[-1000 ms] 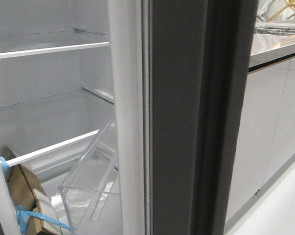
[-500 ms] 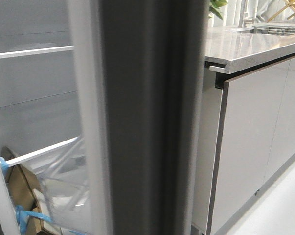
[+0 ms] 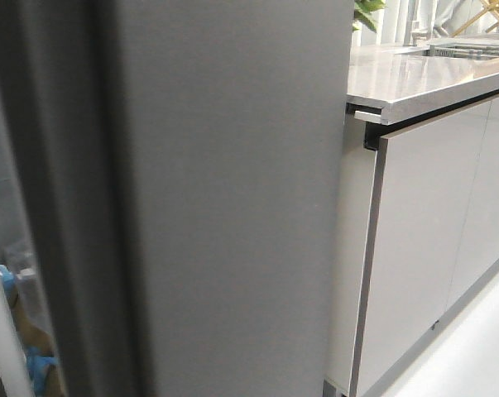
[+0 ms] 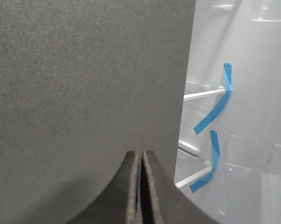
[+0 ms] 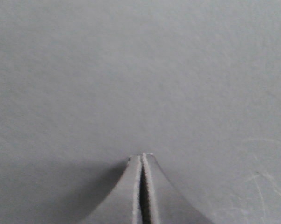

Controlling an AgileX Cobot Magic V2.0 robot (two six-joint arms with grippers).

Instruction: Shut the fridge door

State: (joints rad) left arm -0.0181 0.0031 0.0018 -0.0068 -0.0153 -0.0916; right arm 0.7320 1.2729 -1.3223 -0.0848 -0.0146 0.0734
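Note:
The fridge door (image 3: 224, 198) fills most of the front view with its matte dark-grey outer face, and only a narrow slit of the fridge inside (image 3: 2, 207) shows at its left. My right gripper (image 5: 141, 155) is shut and empty, its tips right at a flat grey face (image 5: 140, 70) that fills the right wrist view. My left gripper (image 4: 141, 153) is shut and empty, its tips at a dark-grey panel (image 4: 84, 70) close to its edge. I cannot tell whether that panel is the door. Neither gripper shows in the front view.
Beside the panel's edge, the left wrist view shows the white fridge inside with shelf rails and blue tape strips (image 4: 215, 109). Right of the door stand glossy pale-grey cabinet doors (image 3: 431, 231) under a grey countertop (image 3: 431, 78). The white floor (image 3: 481, 356) shows at the lower right.
The fridge door has swung left across the front view. Its white lining, seal and most of the clear bin have gone out of sight, and the open gap has shrunk to a slit.

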